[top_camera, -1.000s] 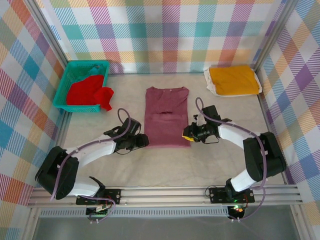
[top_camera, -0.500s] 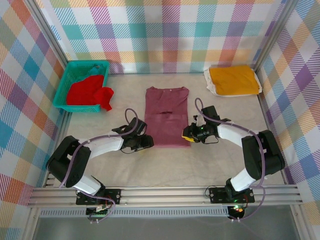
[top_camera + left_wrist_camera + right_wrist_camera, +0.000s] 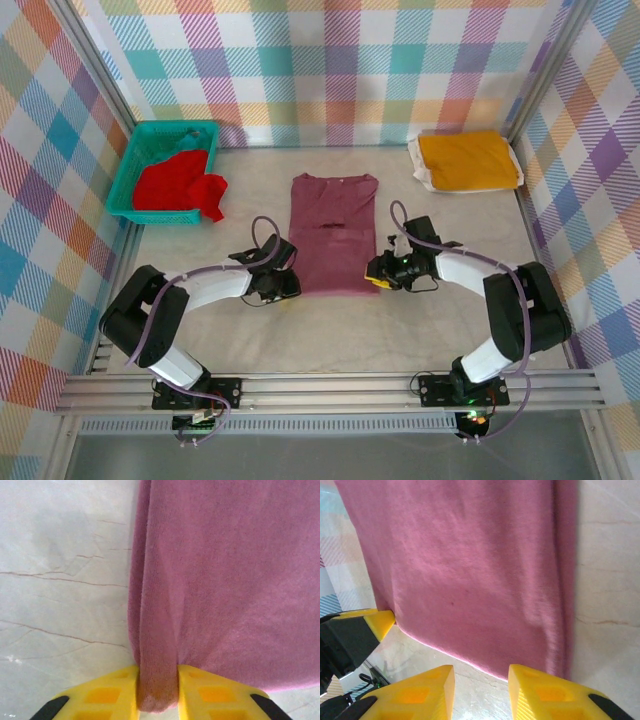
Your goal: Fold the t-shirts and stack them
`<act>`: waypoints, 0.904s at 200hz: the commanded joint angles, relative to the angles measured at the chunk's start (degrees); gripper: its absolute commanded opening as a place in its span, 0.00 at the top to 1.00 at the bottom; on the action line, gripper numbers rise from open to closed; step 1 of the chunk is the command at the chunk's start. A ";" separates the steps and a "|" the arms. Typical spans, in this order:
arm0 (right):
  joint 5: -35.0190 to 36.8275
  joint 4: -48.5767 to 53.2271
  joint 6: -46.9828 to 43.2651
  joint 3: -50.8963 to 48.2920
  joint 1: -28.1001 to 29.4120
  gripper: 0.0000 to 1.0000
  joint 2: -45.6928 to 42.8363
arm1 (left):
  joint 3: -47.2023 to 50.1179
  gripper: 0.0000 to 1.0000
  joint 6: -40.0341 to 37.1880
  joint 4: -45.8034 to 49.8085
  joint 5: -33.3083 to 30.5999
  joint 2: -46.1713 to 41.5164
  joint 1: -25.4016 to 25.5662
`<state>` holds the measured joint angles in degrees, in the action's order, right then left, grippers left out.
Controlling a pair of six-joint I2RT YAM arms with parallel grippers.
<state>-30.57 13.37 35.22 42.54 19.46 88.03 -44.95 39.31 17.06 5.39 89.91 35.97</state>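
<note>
Pinching the near left corner of the maroon t-shirt (image 3: 333, 232), left gripper (image 3: 158, 680) clamped on fabric, right gripper (image 3: 480, 674) spread apart at its near right corner, shirt flat mid table (image 3: 450, 330).

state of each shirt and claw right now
maroon t-shirt, sides folded in, flat on table
yellow-orange t-shirt, folded, far right corner
red t-shirt, crumpled in teal basket, spilling over rim
left claw, shut on maroon t-shirt's near left corner
right claw, open by its near right corner
</note>
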 commanded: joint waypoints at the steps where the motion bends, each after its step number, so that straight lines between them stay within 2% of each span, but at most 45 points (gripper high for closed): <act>1: 0.16 0.72 0.51 -1.00 -0.04 0.61 -3.18 | -1.19 0.81 -0.24 1.74 -3.07 -1.81 0.51; 27: -1.33 0.52 2.28 -1.84 -0.14 0.56 -3.57 | -0.93 1.00 -0.53 1.77 -3.28 -2.45 0.51; 100: -1.98 0.85 3.49 -5.13 0.05 0.54 -2.89 | -0.23 1.00 -1.17 0.96 -2.52 -2.98 0.51; 181: -1.70 -0.68 5.30 -3.60 1.80 0.54 1.50 | 0.21 1.00 -1.22 0.11 -1.70 -3.51 0.59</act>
<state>-31.97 12.69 39.70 38.09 20.36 88.20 -44.95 39.13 17.28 3.55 88.53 35.99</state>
